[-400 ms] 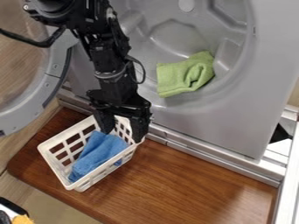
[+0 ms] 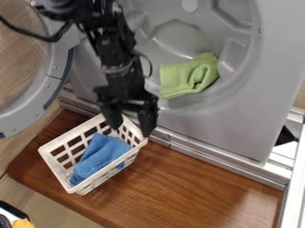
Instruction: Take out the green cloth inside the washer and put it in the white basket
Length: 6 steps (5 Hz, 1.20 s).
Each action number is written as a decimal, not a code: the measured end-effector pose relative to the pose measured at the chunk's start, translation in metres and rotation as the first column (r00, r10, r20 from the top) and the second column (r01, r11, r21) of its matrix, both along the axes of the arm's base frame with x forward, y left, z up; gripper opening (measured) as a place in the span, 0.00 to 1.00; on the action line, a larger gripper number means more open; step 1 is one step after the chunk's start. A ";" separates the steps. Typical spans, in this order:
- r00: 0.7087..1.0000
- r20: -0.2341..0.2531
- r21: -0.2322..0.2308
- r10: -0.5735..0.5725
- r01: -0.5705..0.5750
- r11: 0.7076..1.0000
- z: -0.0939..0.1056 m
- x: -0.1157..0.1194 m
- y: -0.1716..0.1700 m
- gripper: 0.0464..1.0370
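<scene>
The black gripper hangs over the upper right end of the white basket, its two fingers spread apart with nothing between them. A blue cloth lies in the basket, below and left of the fingers. Up and to the right, the green cloth rests crumpled on the lower right part of the washer's grey drum opening, apart from the gripper.
The washer's round door stands open at the left. The grey front panel and a metal ledge border the brown wooden board under the basket. White rails stand at the right edge.
The gripper has moved slightly up and to the right, away from the blue cloth. Both cloths and the basket have stayed in place.
</scene>
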State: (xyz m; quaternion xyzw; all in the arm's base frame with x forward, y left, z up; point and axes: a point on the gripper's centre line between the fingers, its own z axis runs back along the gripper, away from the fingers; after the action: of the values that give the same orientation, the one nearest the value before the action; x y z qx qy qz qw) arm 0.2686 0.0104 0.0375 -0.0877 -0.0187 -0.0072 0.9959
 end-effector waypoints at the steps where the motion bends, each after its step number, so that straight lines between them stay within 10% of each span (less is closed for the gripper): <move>1: 0.998 0.069 -0.036 -0.010 0.012 0.999 0.015 0.019 0.001 0.96; 4: 0.959 0.273 -0.096 -0.077 0.107 0.990 0.024 0.061 -0.013 0.96; 6: 0.926 0.348 -0.008 -0.150 0.163 0.987 0.024 0.092 -0.028 0.96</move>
State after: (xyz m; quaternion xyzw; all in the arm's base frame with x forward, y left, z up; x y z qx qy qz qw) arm 0.3609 -0.0175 0.0615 -0.1046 -0.1864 -0.1016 0.9716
